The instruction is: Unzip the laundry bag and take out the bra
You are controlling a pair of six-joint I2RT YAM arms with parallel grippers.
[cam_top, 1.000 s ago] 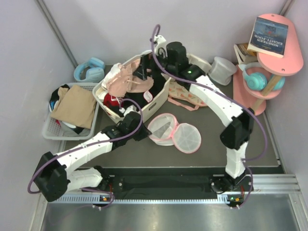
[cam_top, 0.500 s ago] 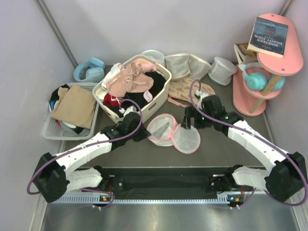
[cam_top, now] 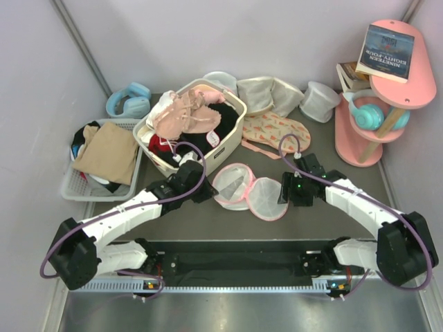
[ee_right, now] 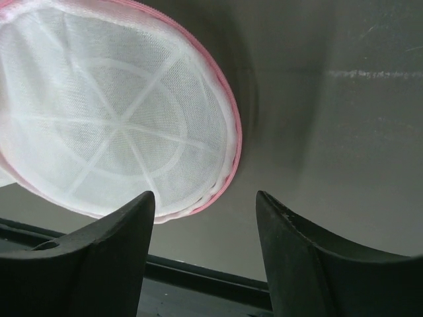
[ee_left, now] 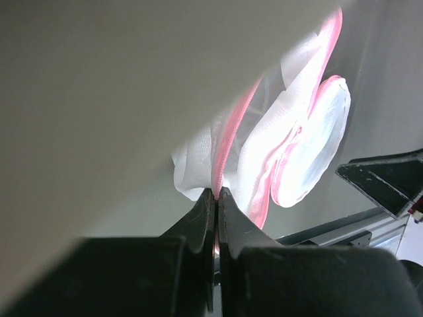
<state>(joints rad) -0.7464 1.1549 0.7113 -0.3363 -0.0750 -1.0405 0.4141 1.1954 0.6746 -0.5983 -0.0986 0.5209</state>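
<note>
1. Top cam's parked high behind the arm bases, staring down at the whole table.
2. Left wrist cam's jammed right up against the laundry bag, side-on.
3. Right wrist cam looks down close on that same bag; all three views share it.

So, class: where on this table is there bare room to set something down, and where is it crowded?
Free: the near strip of table between the round white mesh laundry bag with pink rim and the arms' bases; also the patch between the flat pink printed cloth and the pink shelf stand. Crowded: the back, around the cream laundry basket.
</note>
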